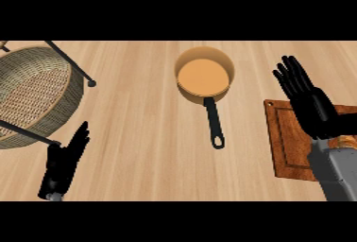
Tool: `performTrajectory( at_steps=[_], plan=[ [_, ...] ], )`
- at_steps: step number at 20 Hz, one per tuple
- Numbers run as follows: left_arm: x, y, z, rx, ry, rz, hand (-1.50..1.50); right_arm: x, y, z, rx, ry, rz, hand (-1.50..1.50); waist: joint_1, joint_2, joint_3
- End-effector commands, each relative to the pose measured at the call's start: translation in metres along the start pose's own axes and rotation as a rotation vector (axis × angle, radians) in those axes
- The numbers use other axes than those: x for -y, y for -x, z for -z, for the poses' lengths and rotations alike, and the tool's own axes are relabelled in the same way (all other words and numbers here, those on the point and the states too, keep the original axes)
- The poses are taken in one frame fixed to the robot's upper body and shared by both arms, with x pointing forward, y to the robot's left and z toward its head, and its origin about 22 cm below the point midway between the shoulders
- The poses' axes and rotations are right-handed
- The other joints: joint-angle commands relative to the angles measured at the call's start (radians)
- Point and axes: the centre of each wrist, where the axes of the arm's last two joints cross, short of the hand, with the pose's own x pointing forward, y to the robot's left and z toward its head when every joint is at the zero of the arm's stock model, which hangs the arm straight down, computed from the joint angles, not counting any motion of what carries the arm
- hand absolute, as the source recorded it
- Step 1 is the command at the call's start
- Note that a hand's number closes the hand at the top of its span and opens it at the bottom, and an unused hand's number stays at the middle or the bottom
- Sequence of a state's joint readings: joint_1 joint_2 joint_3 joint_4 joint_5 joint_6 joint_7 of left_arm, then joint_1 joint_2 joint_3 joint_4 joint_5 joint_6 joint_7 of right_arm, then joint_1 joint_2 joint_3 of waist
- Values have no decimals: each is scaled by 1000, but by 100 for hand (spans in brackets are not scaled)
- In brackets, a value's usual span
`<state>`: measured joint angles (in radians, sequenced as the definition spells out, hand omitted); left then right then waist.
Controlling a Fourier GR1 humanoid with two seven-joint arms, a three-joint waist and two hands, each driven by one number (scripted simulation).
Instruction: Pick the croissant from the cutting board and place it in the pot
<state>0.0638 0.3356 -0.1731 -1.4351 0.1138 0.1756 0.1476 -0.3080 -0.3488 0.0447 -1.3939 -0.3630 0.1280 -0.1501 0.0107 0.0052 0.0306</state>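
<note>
Head view, looking steeply down on a pale wooden counter [132, 118] with long, soft grain lines running across it.

Near the middle top stood the pot [203, 75], a round copper-orange vessel with a smooth, bare inside and a slim black handle [214, 122] reaching toward the viewer, ending in a small loop.

At the upper left sat a wide woven basket [31, 92], its wall a tight ribbed weave in tan and grey-green, with a wooden rim. Thin black rods [71, 60] with rounded tips crossed its edge.

At the right edge lay the cutting board [282, 137], a rectangular slab of reddish-brown wood with a grooved border, partly cut off by the frame. The right hand [310, 104], matte black on a smooth grey forearm, was above the board with fingers straight and spread, holding nothing. Just beside its wrist, a small golden-brown, glossy piece of the croissant [346, 141] showed on the board; the rest was hidden by the arm and the frame edge.

At the lower left, the left hand [64, 158] rested open, fingers straight and pointing up, near the basket's lower rim.
</note>
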Motion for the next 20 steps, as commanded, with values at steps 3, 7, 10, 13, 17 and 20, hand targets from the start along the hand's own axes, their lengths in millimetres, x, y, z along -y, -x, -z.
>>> performTrajectory(
  at_steps=[3,7,10,13,17,20],
  plan=[
    [-5,-21,8,68,97,12,0,50,13,-44,-208,99,-139,150,-29,-5,-31],
    [14,-16,4,78,141,-22,0,129,-33,-76,-364,230,-756,150,-104,-2,-60],
    [19,-18,6,80,194,-67,0,123,-21,-89,-21,606,-703,-150,-103,-16,-31],
    [25,-22,12,83,218,-65,0,98,2,-110,184,721,-593,-150,-80,-13,-28],
    [42,-36,16,103,268,-50,0,84,-37,-145,210,665,-619,-150,-33,-9,-31],
    [29,-27,23,106,273,-35,0,100,-58,-157,-36,603,-642,-150,-31,-7,-32]
  ],
)
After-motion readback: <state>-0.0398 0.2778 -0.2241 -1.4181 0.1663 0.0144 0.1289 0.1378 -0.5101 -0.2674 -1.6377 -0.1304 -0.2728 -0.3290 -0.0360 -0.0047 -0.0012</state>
